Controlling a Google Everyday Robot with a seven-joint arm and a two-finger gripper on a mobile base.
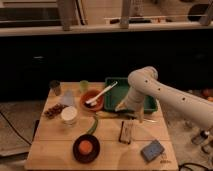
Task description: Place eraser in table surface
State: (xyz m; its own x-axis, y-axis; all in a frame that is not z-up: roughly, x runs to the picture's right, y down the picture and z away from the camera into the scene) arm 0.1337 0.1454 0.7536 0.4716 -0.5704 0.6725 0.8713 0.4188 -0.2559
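Jaws open, nothing between them. Gripper [134,115] well above the table surface [50,152], at the front edge of the green tray [112,100], on a white arm [172,99] reaching in from the right. Eraser [126,132] flat on the pale wooden planks, just in front of the gripper and apart from it, dark with a paler face. Grey-blue pad [152,150] near the front right corner, beside the eraser but not touching. Red bowl [97,106] left of the tray, white spoon [103,92] leaning out of it toward the tray. Long green vegetable [93,125] between the red bowl and a dark bowl [76,150], with an orange object [86,146] inside the latter. White cup [69,115] left of the vegetable. Dark cup [55,87] and small green cup [84,85] along the far edge.
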